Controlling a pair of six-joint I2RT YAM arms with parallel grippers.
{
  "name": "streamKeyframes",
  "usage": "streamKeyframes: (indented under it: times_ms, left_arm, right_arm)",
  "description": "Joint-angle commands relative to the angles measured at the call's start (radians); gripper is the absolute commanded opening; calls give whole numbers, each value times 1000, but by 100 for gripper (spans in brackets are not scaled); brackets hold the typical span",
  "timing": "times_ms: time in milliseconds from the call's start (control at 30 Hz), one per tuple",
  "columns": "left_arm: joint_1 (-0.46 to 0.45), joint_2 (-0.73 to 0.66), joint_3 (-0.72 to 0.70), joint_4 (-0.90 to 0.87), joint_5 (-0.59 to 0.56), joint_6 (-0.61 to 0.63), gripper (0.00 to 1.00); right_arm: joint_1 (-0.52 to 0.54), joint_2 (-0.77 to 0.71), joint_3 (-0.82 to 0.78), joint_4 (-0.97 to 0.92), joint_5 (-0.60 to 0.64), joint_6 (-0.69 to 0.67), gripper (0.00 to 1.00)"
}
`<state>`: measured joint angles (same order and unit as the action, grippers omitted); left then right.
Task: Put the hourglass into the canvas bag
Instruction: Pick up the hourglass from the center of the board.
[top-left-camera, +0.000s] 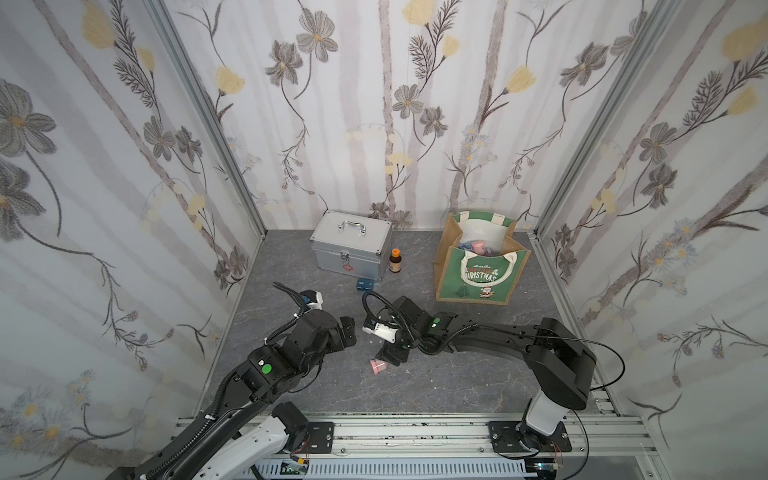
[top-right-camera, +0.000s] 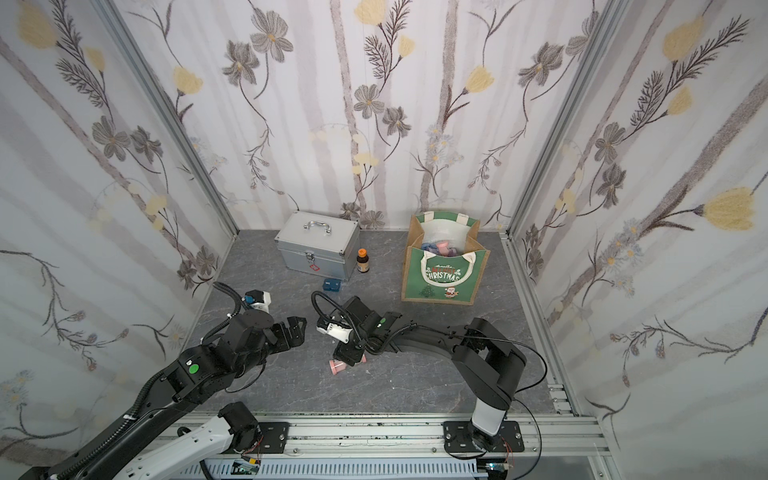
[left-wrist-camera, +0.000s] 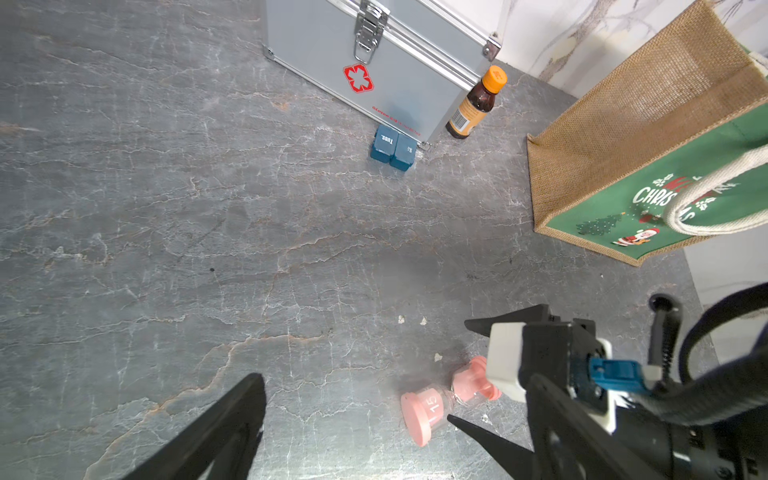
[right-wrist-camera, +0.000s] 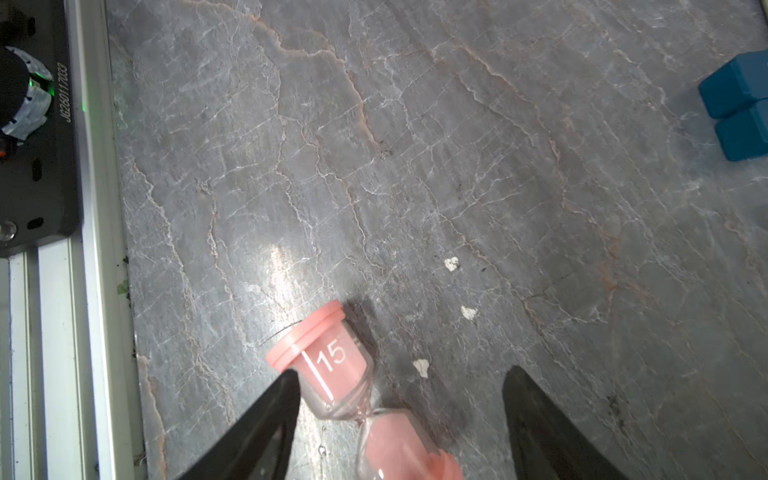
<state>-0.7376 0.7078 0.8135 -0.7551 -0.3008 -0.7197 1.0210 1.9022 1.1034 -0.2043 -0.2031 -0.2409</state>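
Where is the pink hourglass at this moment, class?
In both top views the hourglass lies on its side on the grey table, front centre, within the open right hand, well short of the canvas bag at the back right.

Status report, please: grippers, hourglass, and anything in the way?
Left gripper open, empty. Right gripper open, straddling hourglass lying on table. No obstacle toward canvas bag.

Place: robot lab booth (homely decor)
Walls: flowered wallpaper panels (top-left-camera: 374, 104) between aluminium posts (top-left-camera: 214, 124)
Base: aluminium rail (top-left-camera: 415, 432) bearing left arm (top-left-camera: 232, 386), right arm (top-left-camera: 490, 336)
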Motion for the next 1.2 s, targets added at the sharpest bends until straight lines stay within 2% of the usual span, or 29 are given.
streamKeyframes:
  times_ms: [0, 600, 867, 1167]
  left_arm:
    - [3, -25, -3, -48, -49, -29, 100]
    - [4, -74, -21, -66, -83, -45, 100]
    - [4, -68, -24, -59, -87, -47, 100]
    - [6, -68, -30, -45, -93, -43, 100]
  right_arm:
    - [16, 20, 3, 17, -53, -63, 73]
    - [69, 155, 61, -14, 24, -141, 69]
    - [68, 196, 81, -12, 70, -153, 65]
    - [67, 210, 92, 5, 80, -159, 54]
